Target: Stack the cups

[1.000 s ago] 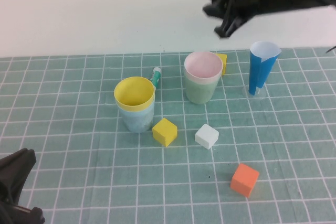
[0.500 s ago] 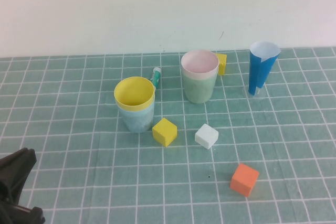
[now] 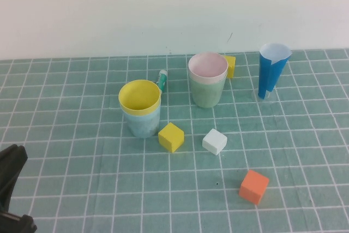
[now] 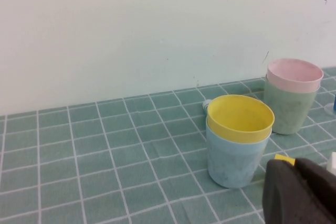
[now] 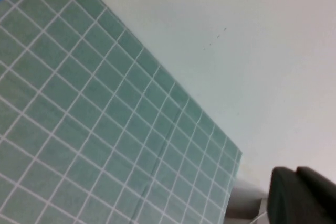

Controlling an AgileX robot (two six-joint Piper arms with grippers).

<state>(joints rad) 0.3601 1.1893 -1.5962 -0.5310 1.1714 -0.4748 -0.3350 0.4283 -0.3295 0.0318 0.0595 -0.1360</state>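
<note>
Left gripper (image 3: 10, 186): hangs at 7 o'clock above the green grid mat (image 3: 82, 189), well apart from every cup; shows only as a dark mass, pressed together. Right gripper (image 5: 304, 195): lies outside the high view, appears in its own wrist view as a dark block over the mat's edge by the wall; it is pressed together too.

Yellow cup (image 3: 140, 97): stands upright, nested in the light blue cup (image 3: 144, 124), a little toward 9 o'clock of mat centre. Pink cup (image 3: 208, 66): nested in the pale green cup (image 3: 207, 94), toward 12 o'clock of centre. Apart from each other, two pairs.

Yellow cube (image 3: 171, 137): just beside the light blue cup at its 4 o'clock. White cube (image 3: 214, 141): near, at 3 o'clock of the yellow cube. Orange cube (image 3: 254, 186): toward 5 o'clock. Second yellow cube (image 3: 230, 65): partly hidden behind the pale green cup. Dark-blue cone (image 3: 271, 72): upright at 2 o'clock. Small green-and-white tube (image 3: 162, 79): lies between the pairs.
</note>
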